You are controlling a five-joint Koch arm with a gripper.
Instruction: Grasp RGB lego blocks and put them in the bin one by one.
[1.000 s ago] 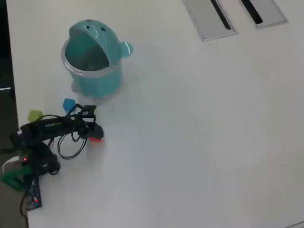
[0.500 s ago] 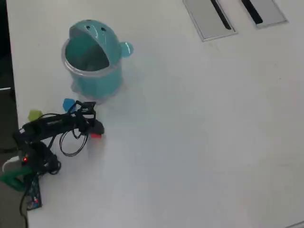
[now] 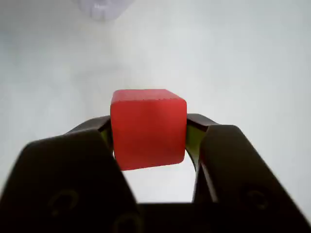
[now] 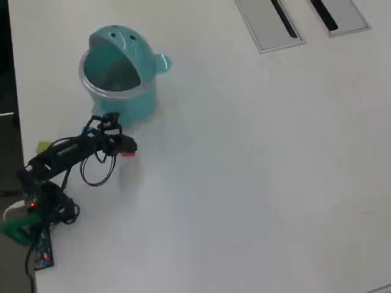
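Note:
A red lego block (image 3: 148,128) sits squeezed between my two black jaws, which press on its left and right faces in the wrist view; my gripper (image 3: 148,136) is shut on it. In the overhead view the gripper (image 4: 129,150) holds the red block (image 4: 127,154) just below and right of the teal bin (image 4: 116,101), whose hooded lid carries a face. The yellow-green block (image 4: 43,146) lies on the table left of the arm, partly covered by it. Only a sliver of the blue block (image 4: 88,130) peeks out beside the arm.
Two flat grey panels (image 4: 269,24) with dark slots lie at the table's far edge. The arm's base (image 4: 30,213) and its wires sit at the lower left, by the table's left edge. White tabletop (image 4: 256,171) stretches to the right.
The gripper has moved up and slightly right toward the bin with the red block in it. The arm now covers most of the blue block.

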